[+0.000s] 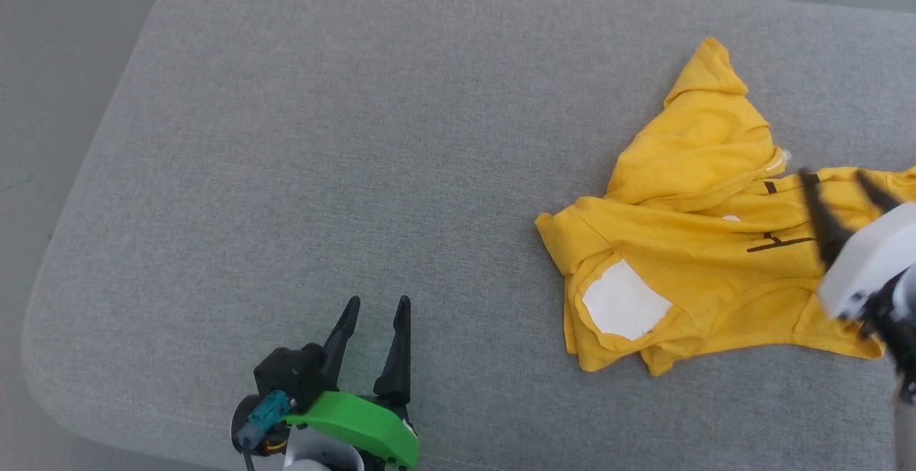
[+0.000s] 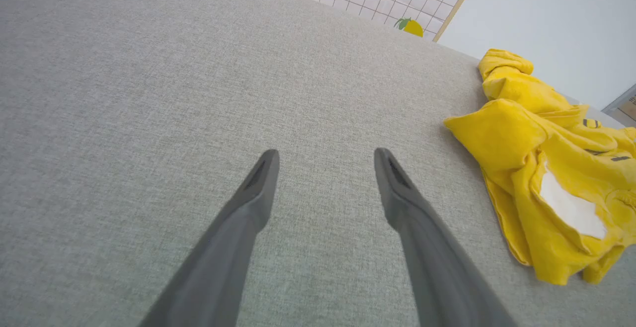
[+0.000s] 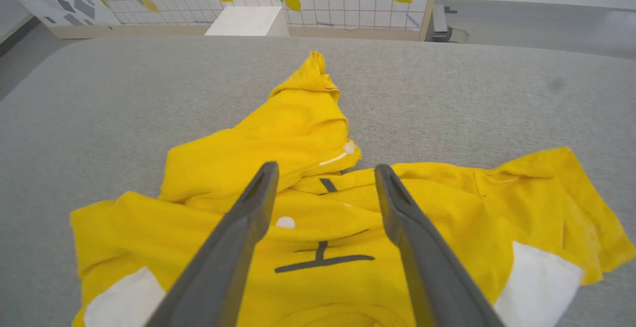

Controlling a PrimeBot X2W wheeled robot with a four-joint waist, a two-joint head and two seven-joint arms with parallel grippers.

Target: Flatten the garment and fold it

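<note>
Mustard-yellow t-shirt (image 1: 687, 242) crumpled at right of grey fabric surface (image 1: 358, 134).
Long axis left-right, one flap pointing away; right tool (image 1: 834, 176) over it, spread wide, empty; left tool (image 1: 378, 302) released, well apart.

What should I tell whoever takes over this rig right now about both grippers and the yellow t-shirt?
Left gripper: open, empty, over the bare grey cushion, left of the t-shirt.
Right gripper: open, poised over the t-shirt's middle, gripping nothing.
The t-shirt lies crumpled on the cushion's right part.
Done: nothing yet. Left: flatten it, then fold.
</note>
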